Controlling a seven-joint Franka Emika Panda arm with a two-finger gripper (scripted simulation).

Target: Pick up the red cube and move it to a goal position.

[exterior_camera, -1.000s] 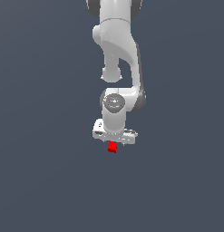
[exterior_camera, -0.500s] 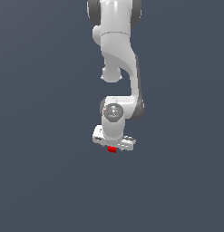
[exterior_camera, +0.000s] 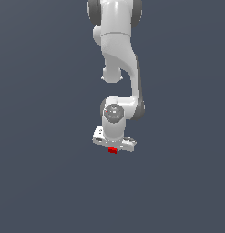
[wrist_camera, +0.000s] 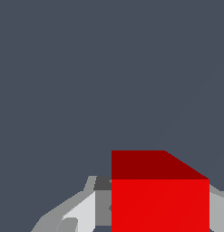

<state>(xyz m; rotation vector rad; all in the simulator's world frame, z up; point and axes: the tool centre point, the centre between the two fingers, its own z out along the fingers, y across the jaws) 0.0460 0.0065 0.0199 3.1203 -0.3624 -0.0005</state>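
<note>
Cube [exterior_camera: 112, 150] directly under gripper [exterior_camera: 113, 149], btwn its fingers [wrist_camera: 81, 213], below arm [exterior_camera: 118, 59].

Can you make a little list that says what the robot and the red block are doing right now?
Robot: one white arm reaching down over a plain dark grey surface
Gripper: white two-finger gripper, right over the block
Block: tiny bright-red cube, sitting between the gripper's fingers
Grip: cannot tell if the fingers are squeezing it
Goal spot: no marker in view
</note>
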